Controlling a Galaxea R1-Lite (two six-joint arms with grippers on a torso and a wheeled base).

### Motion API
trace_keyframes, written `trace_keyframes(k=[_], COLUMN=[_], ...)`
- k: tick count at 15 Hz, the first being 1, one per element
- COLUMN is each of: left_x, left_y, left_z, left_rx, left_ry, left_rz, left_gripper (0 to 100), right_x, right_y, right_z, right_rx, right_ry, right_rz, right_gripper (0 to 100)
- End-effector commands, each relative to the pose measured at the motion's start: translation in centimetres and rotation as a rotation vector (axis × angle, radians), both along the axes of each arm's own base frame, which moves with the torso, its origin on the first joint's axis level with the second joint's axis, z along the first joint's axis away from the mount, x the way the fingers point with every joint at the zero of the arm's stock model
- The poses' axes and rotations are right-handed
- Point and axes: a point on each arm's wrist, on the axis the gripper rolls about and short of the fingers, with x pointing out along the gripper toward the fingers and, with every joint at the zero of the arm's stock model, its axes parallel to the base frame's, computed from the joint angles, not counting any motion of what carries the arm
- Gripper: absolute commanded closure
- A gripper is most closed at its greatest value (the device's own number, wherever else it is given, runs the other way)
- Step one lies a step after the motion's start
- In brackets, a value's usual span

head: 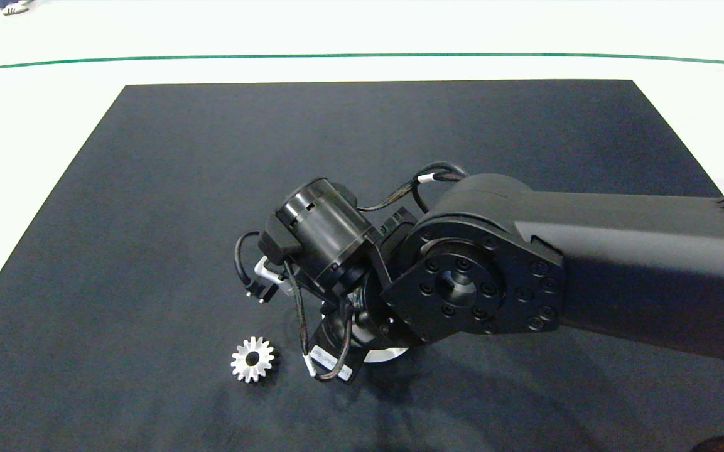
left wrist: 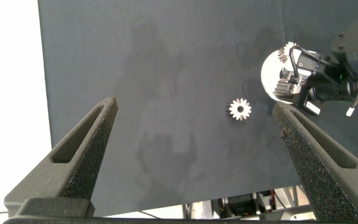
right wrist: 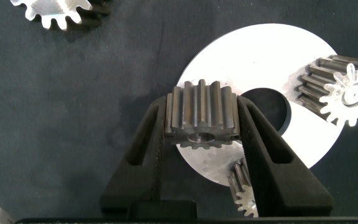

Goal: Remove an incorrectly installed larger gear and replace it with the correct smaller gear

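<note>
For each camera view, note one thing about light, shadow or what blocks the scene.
Head view: the right arm hides the round plate, and the larger gear shines bright on the dark mat. Left wrist view: the left gripper is open over evenly lit mat. Right wrist view: the white plate glares; the right gripper holds the smaller gear.

Light: bright and even from overhead; the white floor (head: 362, 31) past the dark mat (head: 148, 188) is nearly washed out.
Glare: the round white plate (right wrist: 316, 68) blows out in the right wrist view; the larger gear (head: 252, 359) gleams against the mat.
Shadows: soft, a faint dark patch under the right arm (head: 588, 263) and beside that gear.
Focus: head view crisp; the left gripper (left wrist: 194, 118) fingers look grainy up close.
Distortion: the green floor line (head: 362, 55) bows in the head view.
</note>
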Motion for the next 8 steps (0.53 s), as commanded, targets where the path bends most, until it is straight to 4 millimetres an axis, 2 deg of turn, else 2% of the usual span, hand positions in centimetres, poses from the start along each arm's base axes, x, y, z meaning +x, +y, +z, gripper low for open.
trace_keyframes(k=[1, 5, 8], left_x=[0.0, 0.0, 0.0], left_y=[0.0, 0.0, 0.0], left_z=[-0.1, -0.1, -0.1], left_rx=[0.003, 0.004, 0.006], left_ry=[0.006, 0.007, 0.008], left_rz=[0.001, 0.001, 0.000], left_gripper=[0, 0, 0], right_x=[-0.1, -0.5, -0.8], right_y=[-0.1, -0.3, -1.6], right_z=[0.2, 0.7, 0.4], right_rx=[0.003, -0.001, -0.127], right_ry=[-0.004, -0.010, 0.037], right_rz=[-0.006, -0.002, 0.026], right_gripper=[81, 81, 81])
